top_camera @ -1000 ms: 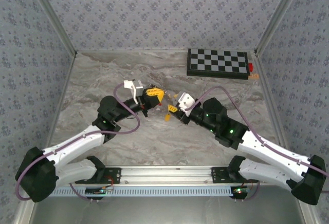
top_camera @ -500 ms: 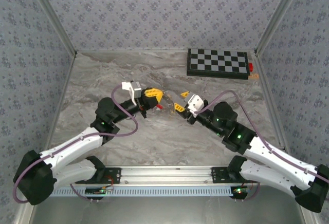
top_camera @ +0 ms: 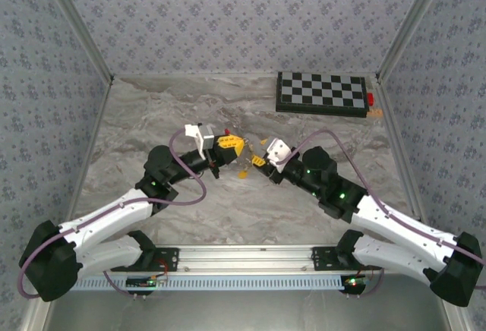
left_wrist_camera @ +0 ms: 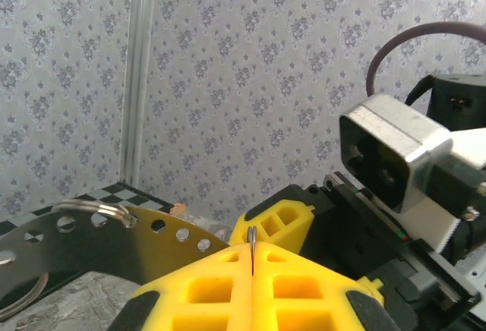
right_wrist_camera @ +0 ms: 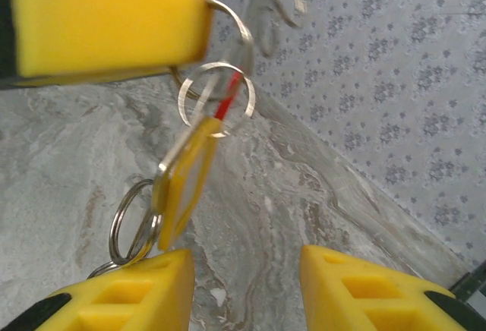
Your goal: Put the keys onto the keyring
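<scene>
left gripper (left_wrist_camera: 252, 251) pressed together, pinching the keyring (right_wrist_camera: 226, 99) edge-on, clear of the table (top_camera: 152, 118), mid-field. right gripper (right_wrist_camera: 247, 270) spread, nothing between its fingers, just below the ring. half a second ago it sat drawn back to the right; now it is close in again. yellow key (right_wrist_camera: 181, 183) hangs under the ring, apparently linked already. orange key not made out. reads as a fresh approach for threading. grey marbled surface. chessboard (top_camera: 323, 92) at far right. floral-papered walls (top_camera: 228, 20).

Marbled grey table surface (top_camera: 152, 111) bounded by patterned walls (top_camera: 228, 12), chequered board (top_camera: 322, 91) laid at the far right, small red block (top_camera: 370, 99) set against its right edge, aluminium rail (top_camera: 243, 255) fixed along the near edge.
</scene>
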### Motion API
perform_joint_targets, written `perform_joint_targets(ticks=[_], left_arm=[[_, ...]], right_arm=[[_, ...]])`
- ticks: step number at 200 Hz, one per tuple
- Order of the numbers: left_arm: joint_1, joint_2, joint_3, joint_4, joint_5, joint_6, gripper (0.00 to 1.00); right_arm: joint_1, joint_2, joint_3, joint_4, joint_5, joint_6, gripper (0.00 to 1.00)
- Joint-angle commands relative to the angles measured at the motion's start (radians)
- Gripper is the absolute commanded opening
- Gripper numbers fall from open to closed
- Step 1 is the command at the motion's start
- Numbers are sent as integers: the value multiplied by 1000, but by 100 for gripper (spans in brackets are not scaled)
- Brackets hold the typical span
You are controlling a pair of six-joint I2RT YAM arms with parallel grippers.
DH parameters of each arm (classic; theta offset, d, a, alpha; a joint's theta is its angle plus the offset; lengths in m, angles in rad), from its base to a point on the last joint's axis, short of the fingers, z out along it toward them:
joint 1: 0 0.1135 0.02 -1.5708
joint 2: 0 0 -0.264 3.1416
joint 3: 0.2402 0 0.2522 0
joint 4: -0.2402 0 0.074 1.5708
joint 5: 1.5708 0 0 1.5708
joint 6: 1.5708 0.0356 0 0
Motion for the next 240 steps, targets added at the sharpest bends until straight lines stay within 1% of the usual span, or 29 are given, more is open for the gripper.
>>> perform_joint_targets(ticks=[1, 69, 101, 179, 218, 229, 240], left_arm=[[-22, -14, 14, 31, -28, 57, 0], [-29, -18, 25, -10, -39, 70, 0], [-30, -16, 26, -11, -41, 69, 0], [-30, -22, 23, -8, -52, 61, 0], [-30, -22, 25, -13, -56, 64, 0], [-30, -22, 25, -14, -57, 64, 0], [-30, -22, 26, -14, -56, 64, 0]], right_arm=[[22, 6, 46, 44, -17, 18, 41], [59, 14, 43, 85, 14, -10, 40], [66, 11, 36, 79, 11, -13, 43], [78, 13, 18, 91, 8, 2, 46], [80, -7, 5, 89, 33, 1, 50], [80, -15, -2, 90, 37, 1, 55], [77, -23, -7, 85, 40, 2, 56]])
